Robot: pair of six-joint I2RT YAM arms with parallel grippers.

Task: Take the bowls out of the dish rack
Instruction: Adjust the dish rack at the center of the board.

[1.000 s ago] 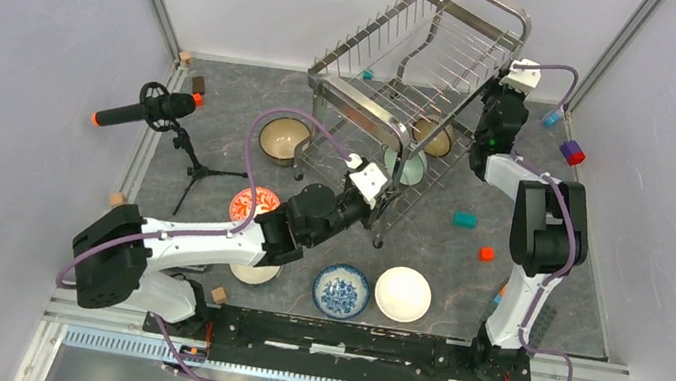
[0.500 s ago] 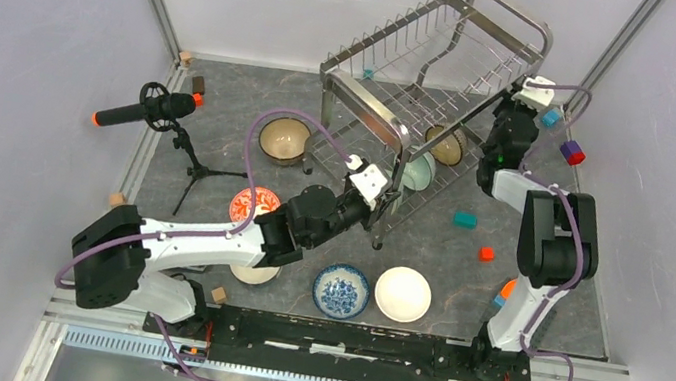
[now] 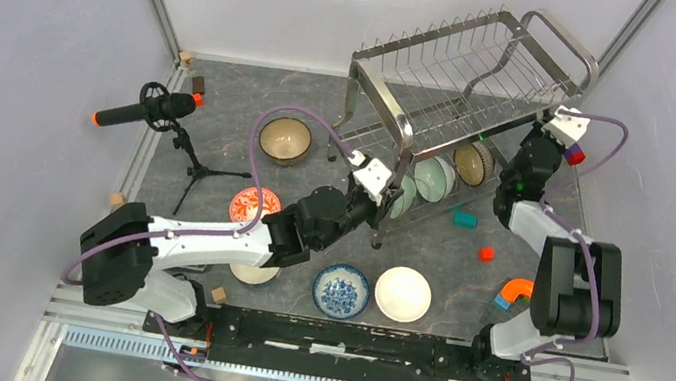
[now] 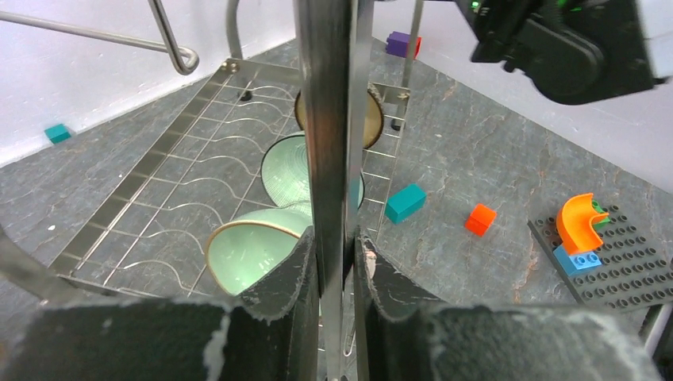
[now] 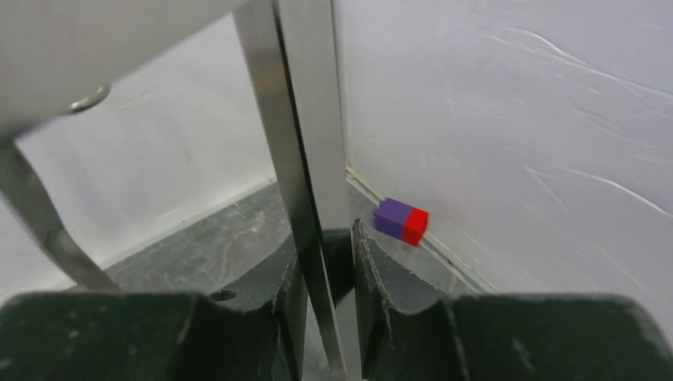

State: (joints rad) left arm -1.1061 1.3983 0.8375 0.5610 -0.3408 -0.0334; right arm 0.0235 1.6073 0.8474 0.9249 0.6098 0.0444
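The chrome dish rack (image 3: 479, 65) stands askew at the back right. My left gripper (image 3: 385, 198) is shut on its front tube leg (image 4: 325, 119), one finger (image 4: 290, 270) on each side of it. My right gripper (image 3: 546, 141) is shut on the rack's right-hand post (image 5: 305, 119). Two pale green bowls (image 3: 435, 178) (image 4: 242, 252) and a tan bowl (image 3: 472, 163) lean in the lower tier. On the table lie a tan bowl (image 3: 284, 138), a red patterned bowl (image 3: 251, 204), a blue-and-white bowl (image 3: 341, 290) and a white bowl (image 3: 402, 293).
A microphone on a small tripod (image 3: 152, 108) stands at the left. Toy blocks lie right of the rack: teal (image 3: 464, 220), red (image 3: 486, 254), an orange arch (image 3: 516, 289) and a purple-and-red block (image 5: 401, 221) by the right wall. Walls close in on three sides.
The rack has swung to the right and toward the front, carried by both grippers. The right jaws closed on its post, and the bowls inside shifted with it.
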